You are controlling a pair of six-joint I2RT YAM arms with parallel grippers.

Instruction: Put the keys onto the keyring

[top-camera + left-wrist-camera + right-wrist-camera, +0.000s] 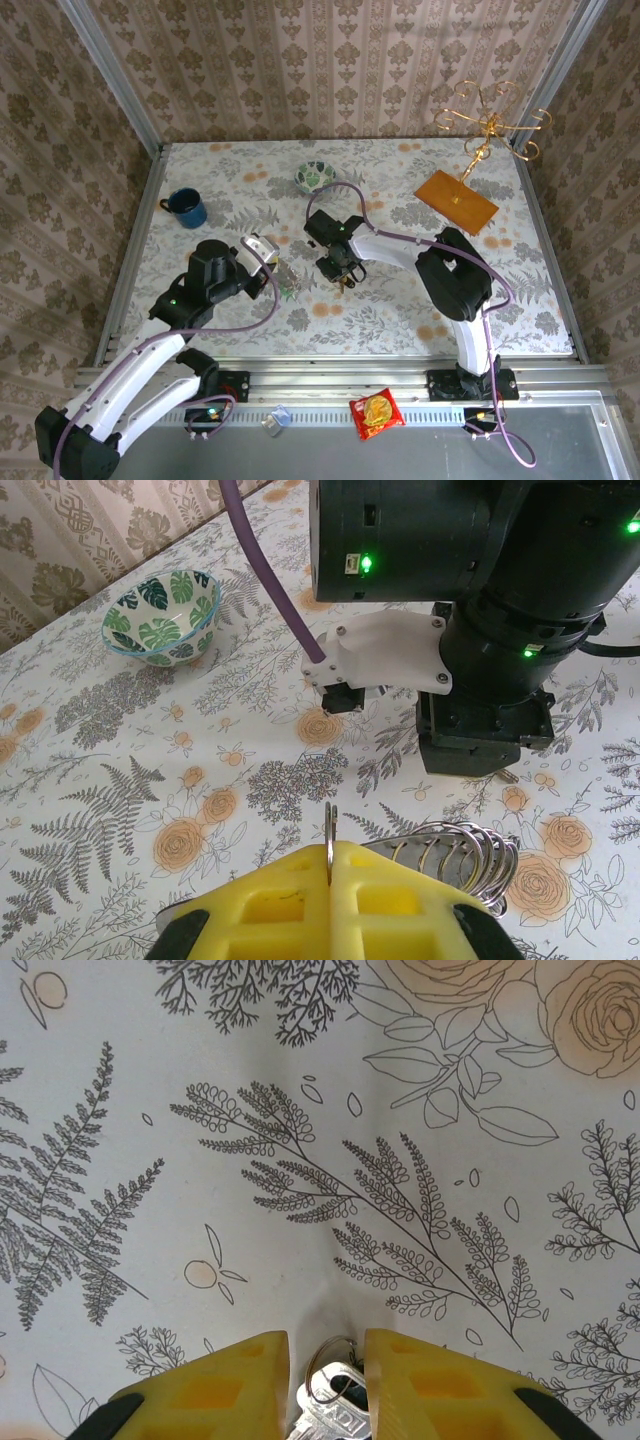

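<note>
Right wrist | keys (335, 1400) between right fingers (225, 1385) | left fingers (270, 900) pinch keyring (330, 830)

Light: bright, even, diffuse; from overhead
Shadows: soft, pale; grey streak on table (300, 1260) ahead of fingers (215, 1390)
Glare: green LEDs (366, 562) bloomed
Focus: top view crisp; wrist views soft along near yellow edge
Distortion: walls (330, 70) splayed outward in top view

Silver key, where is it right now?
Right wrist view: the silver key, on a small ring, sits between the right pincer's yellow fingers, with the floral tablecloth beyond. From above, that's mid-table, right of the left pincer.
</note>
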